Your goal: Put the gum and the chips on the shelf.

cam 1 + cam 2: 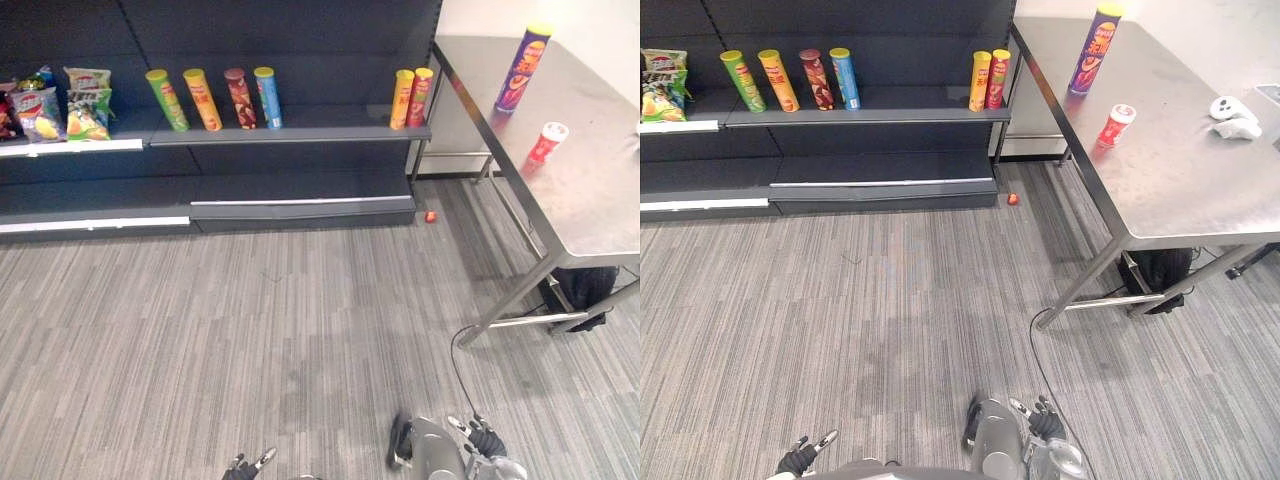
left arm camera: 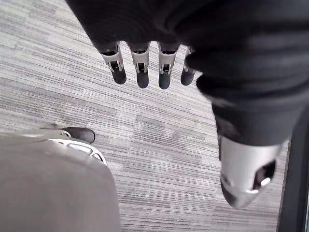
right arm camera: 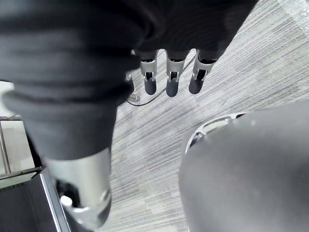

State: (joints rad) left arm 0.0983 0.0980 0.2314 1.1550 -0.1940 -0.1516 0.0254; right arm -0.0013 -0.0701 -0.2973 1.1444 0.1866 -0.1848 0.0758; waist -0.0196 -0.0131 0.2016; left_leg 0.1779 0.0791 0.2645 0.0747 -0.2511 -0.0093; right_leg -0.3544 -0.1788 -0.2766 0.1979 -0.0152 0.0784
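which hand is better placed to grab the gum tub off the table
Right, probably: the gum tub and purple chips can stand on the steel table on the robot's right. The right hand and left hand hang open, empty.

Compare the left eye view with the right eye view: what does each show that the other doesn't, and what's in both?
Left eye view adds a white-and-yellow chip bag at the left end of the dark shelf. Right eye view adds a white rounded object on the steel table. Both: tall purple chip can with a yellow lid and small red gum bottle with a white lid on that table, a row of upright chip cans on the shelf, the open left hand and right hand low down.
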